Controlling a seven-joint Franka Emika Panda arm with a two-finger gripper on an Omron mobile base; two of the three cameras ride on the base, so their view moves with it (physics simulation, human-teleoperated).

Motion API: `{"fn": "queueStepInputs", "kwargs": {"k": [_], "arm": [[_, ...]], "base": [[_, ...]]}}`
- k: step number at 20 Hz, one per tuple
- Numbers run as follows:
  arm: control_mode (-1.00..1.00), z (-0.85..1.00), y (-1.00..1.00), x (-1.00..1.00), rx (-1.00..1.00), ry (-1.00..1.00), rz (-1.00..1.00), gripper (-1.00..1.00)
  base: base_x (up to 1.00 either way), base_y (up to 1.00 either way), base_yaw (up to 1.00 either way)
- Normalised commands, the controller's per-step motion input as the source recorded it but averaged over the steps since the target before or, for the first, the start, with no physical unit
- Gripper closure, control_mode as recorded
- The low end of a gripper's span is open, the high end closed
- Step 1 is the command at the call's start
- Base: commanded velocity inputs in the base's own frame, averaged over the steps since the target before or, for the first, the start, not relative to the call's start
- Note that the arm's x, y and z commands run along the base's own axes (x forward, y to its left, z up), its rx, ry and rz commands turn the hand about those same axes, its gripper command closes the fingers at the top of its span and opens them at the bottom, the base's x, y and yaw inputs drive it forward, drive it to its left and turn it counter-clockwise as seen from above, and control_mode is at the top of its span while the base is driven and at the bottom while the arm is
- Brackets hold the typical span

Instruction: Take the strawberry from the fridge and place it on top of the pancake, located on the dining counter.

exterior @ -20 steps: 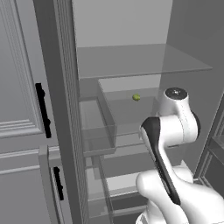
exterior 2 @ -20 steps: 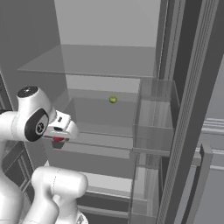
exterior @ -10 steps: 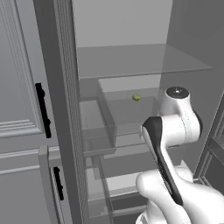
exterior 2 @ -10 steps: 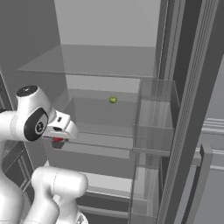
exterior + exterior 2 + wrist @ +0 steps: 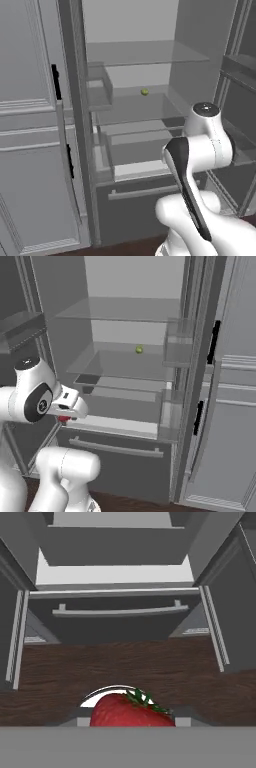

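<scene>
We see tall panelled grey cabinets [image 5: 27, 150] with black handles [image 5: 55, 82] standing at one side, and more of them at the right [image 5: 235, 421]. Below us runs a dark brown wooden floor [image 5: 125, 662]. Light is even and soft.

Hand view: the strawberry [image 5: 131, 710] is cut off below by the grey band, so its lower half is hidden; the fingertips gripping it show on both sides. Right base view: the strawberry [image 5: 63, 418] is largely concealed under the white hand, with only a red sliver showing. Left base view: the arm's wrist hides part of the fridge [image 5: 150, 135] drawers.
</scene>
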Motion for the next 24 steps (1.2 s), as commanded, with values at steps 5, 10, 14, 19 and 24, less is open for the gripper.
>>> {"fn": "queueStepInputs", "kwargs": {"k": [5,10,14,19,24], "arm": [[1.00,0.00,0.00,0.00,0.00,0.00,0.00,1.00],[1.00,0.00,0.00,0.00,0.00,0.00,0.00,1.00],[1.00,0.00,0.00,0.00,0.00,0.00,0.00,1.00],[1.00,0.00,0.00,0.00,0.00,0.00,0.00,1.00],[1.00,0.00,0.00,0.00,0.00,0.00,0.00,1.00]], "base": [[-1.00,0.23,0.33],[-0.91,0.01,0.55],[-0.49,0.00,0.70],[-0.36,0.03,0.72],[-0.56,0.32,0.73]]}}
